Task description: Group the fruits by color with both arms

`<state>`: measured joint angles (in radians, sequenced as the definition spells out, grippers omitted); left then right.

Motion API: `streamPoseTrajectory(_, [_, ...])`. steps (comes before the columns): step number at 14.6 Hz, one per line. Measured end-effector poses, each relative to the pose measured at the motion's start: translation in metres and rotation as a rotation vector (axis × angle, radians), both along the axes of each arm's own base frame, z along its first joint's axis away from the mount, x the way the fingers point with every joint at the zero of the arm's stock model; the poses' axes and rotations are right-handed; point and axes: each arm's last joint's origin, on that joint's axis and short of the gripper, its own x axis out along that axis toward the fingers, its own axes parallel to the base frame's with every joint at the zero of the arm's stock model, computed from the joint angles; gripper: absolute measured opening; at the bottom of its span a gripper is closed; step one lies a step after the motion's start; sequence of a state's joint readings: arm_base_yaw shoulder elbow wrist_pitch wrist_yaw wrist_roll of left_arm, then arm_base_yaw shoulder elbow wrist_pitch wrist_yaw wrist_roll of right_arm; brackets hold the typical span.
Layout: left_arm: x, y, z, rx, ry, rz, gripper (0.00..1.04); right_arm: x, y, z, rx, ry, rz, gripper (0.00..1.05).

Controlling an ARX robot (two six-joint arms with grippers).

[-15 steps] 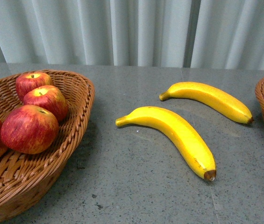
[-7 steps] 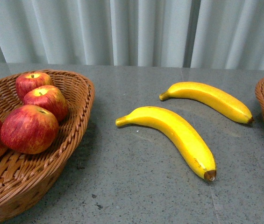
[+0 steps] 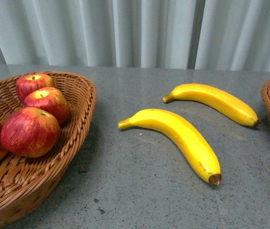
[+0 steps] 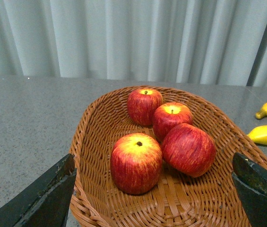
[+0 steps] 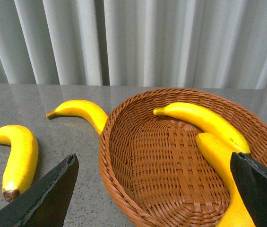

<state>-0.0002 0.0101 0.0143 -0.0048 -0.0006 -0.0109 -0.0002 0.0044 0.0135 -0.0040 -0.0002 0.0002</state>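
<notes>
- Scene unchanged over the last second: near banana point(image 3: 180, 138) and far banana point(image 3: 216, 102) lie at your one o'clock.
- Left gripper point(image 4: 152, 161) and right gripper point(image 5: 152, 158) gape wide, empty; you have both bananas left to sort.

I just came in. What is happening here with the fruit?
A two-arm robot is sorting fruit by color. Four apples lie in the left basket, and two bananas in the right basket. The near banana and the far banana lie on the table between the baskets, not yet sorted. The left claw and the right claw are both open and empty, each facing its basket.
</notes>
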Motion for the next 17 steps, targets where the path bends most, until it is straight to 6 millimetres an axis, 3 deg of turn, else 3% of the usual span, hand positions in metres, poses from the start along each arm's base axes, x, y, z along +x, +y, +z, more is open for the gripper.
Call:
streamPoseTrajectory(3, [0.0, 0.0, 0.0, 0.0, 0.0, 0.002, 0.98, 0.013, 0.0, 0.009, 0.102, 0.038, 0.171, 0.98])
streamPoseTrajectory(5, [0.0, 0.0, 0.0, 0.0, 0.0, 0.0, 0.98, 0.04, 0.01, 0.043, 0.104, -0.052, 0.258, 0.98])
streamPoseTrajectory(7, [0.0, 0.0, 0.0, 0.0, 0.0, 0.0, 0.98, 0.083, 0.028, 0.069, 0.108, -0.086, 0.304, 0.98])
streamPoseTrajectory(11, [0.0, 0.0, 0.0, 0.0, 0.0, 0.0, 0.98, 0.177, 0.09, 0.083, 0.077, 0.064, 0.399, 0.98])
streamPoseTrajectory(17, [0.0, 0.0, 0.0, 0.0, 0.0, 0.0, 0.98, 0.207, 0.122, 0.089, 0.034, 0.11, 0.444, 0.98])
